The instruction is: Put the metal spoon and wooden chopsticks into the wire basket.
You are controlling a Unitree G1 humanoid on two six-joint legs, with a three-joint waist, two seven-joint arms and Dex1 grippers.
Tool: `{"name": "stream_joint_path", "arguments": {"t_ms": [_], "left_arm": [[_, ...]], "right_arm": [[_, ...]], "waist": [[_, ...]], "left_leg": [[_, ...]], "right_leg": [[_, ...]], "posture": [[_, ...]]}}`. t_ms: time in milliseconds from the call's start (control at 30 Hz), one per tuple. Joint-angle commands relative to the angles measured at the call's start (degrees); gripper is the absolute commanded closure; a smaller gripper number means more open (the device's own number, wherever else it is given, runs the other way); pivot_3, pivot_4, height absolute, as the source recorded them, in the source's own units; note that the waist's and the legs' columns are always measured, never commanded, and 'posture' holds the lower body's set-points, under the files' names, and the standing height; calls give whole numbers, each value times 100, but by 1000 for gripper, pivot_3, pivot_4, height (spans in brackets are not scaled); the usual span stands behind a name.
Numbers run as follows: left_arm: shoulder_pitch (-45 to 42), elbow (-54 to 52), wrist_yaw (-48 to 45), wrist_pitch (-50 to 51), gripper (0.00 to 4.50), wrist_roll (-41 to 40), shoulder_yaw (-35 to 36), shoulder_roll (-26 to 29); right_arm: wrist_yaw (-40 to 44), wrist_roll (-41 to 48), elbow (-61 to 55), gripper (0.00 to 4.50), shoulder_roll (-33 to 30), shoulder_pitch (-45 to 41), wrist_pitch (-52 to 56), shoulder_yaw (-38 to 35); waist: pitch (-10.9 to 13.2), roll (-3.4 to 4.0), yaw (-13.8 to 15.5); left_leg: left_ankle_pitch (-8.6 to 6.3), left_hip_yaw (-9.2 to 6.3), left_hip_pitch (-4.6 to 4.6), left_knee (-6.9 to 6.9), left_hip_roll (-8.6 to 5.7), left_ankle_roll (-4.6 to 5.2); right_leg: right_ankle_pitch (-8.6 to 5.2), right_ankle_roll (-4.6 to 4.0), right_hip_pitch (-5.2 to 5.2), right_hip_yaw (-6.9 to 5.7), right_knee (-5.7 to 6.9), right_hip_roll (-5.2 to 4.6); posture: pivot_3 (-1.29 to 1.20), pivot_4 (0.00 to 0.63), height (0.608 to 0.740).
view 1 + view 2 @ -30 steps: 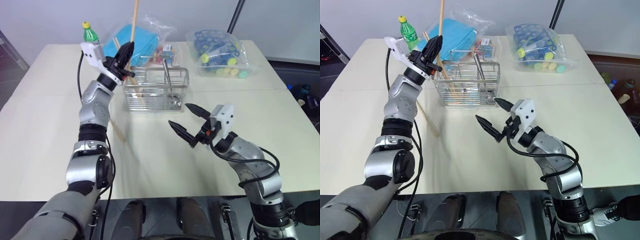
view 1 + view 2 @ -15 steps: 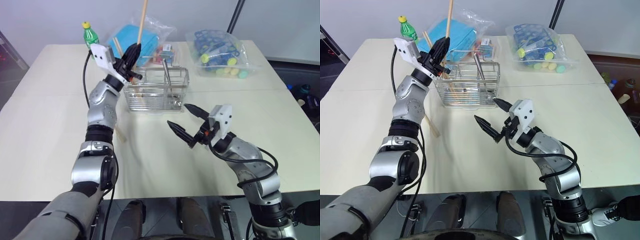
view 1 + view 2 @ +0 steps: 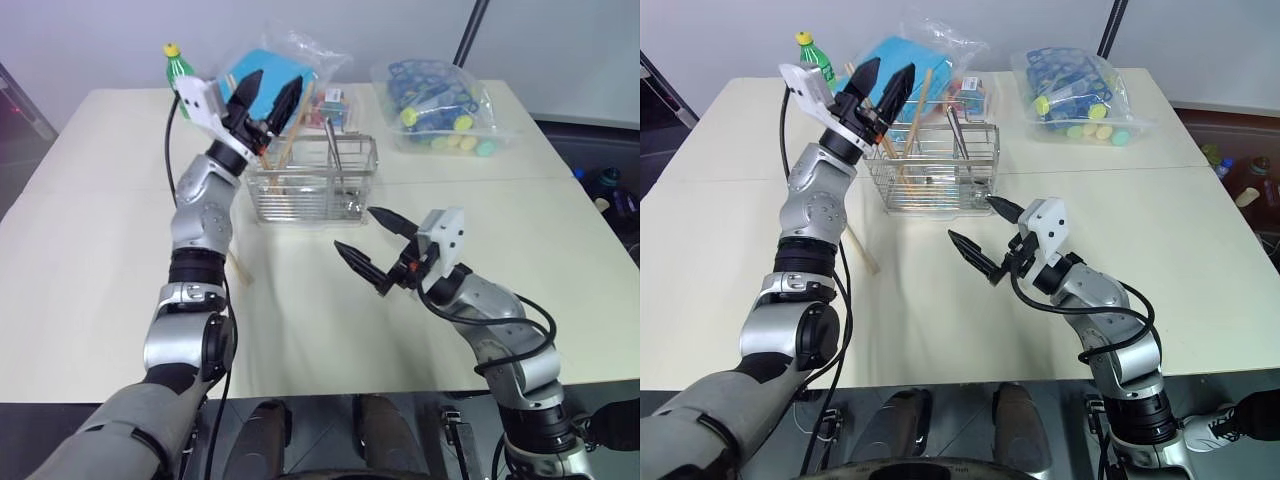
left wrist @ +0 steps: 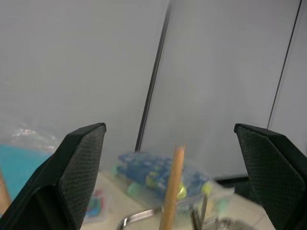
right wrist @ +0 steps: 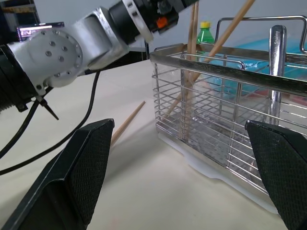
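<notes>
The left gripper (image 3: 886, 83) is hovering above the wire basket (image 3: 940, 170), fingers spread wide and holding nothing. Chopsticks (image 3: 908, 125) are leaning inside the basket, and the spoon (image 3: 958, 133) is standing in it. One chopstick (image 3: 862, 248) is lying on the table (image 3: 730, 220). The right gripper (image 3: 978, 236) is hanging open and empty nearby.

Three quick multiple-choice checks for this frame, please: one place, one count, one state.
1. Where is the spoon?
A. flat on the table
B. upright in the basket
C. among the bags
2. How many chopsticks lie on the table outside the basket?
A. none
B. three
C. one
3. The left gripper is:
A. open, empty
B. shut on a chopstick
C. shut on the spoon

Answers: 1 B, its handle rises from a compartment. 2 C, a single chopstick lies beside the left arm. 3 A, its fingers are spread above the basket.
</notes>
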Motion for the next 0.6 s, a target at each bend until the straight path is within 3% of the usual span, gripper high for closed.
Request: {"name": "stream_joint_path", "arguments": {"t_ms": [33, 300, 600], "left_arm": [[-256, -718, 296, 417, 23, -342, 264, 299], [199, -2157, 1320, 1683, 23, -585, 653, 1245], [2118, -3616, 2980, 3559, 23, -389, 857, 1670]], "right_arm": [[149, 102, -234, 0, -103, -111, -66, -86], [665, 415, -293, 0, -707, -231, 79, -413], [1179, 834, -305, 0, -1419, -272, 339, -793]], "waist": [[0, 0, -11], [-1, 2, -10], [-2, 2, 10]], "left_leg": [[0, 0, 1, 0, 0, 0], [0, -2, 2, 0, 1, 0], [0, -3, 4, 1, 1, 0]], "right_leg": [[0, 0, 0, 0, 1, 0], [0, 0, 1, 0, 2, 1], [0, 0, 2, 3, 4, 2]], "posture": [[0, 150, 740], [0, 150, 740], [0, 150, 740]]}}
